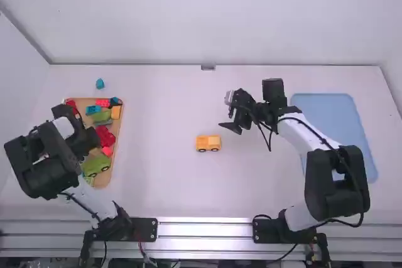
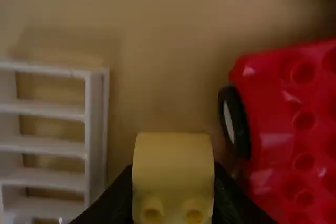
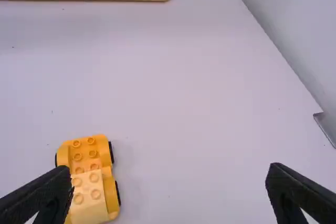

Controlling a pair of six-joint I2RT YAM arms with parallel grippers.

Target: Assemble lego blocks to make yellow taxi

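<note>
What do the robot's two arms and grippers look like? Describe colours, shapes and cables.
The left arm and right arm have white links and bulky black joints. Dark cables run along both. The left gripper is black; the right gripper has two black fingers that taper.

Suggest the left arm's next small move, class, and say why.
Probably raise the yellow block straight up: the left end effector has it pinched between its fingers, the red car and white rack lie close on either side, and the yellow car waits on the open table.
</note>
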